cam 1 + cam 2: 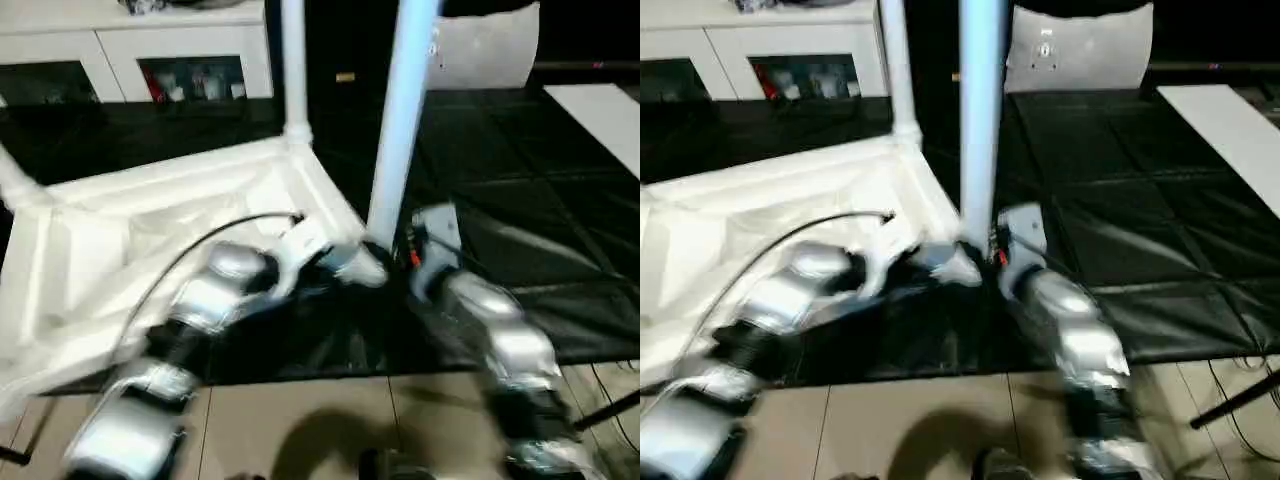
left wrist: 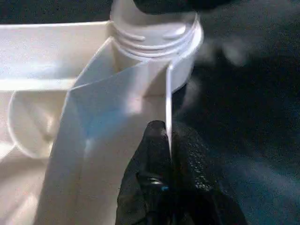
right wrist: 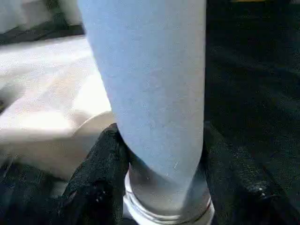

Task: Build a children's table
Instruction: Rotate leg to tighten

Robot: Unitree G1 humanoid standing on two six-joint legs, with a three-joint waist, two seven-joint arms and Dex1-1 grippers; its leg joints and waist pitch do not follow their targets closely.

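Table top [image 1: 150,230] lies upside down on the black-covered work table [image 1: 540,250], ribbed underside facing up, one near corner pointing toward the robot. A thin black cable [image 1: 190,250] arcs over it toward the left forearm.

Legs: one leg [image 1: 293,70] stands upright in the far corner socket, collar seated on the top. A second leg [image 1: 403,110] stands upright at the near corner, between the two arms; its lower end meets the corner socket [image 2: 154,37], whose threaded neck is visible in the left wrist view. A further white leg [image 1: 18,180] shows at the picture's left edge, at the top's left corner.

Left end effector [image 2: 169,154]: clenched, both black fingers pressed together on the thin upright rim wall [image 2: 168,103] of the table top, just beside the near corner socket. Grip is on the wall edge, not on the leg.

Right end effector [image 3: 161,159]: fingers stand half apart, one on each side of the near leg just above its collar [image 3: 164,206], touching the leg on both sides; grasping the leg.

Background: white cabinet [image 1: 180,50] with dark compartments beyond the work table; pale tiled floor [image 1: 330,420] nearest the robot.
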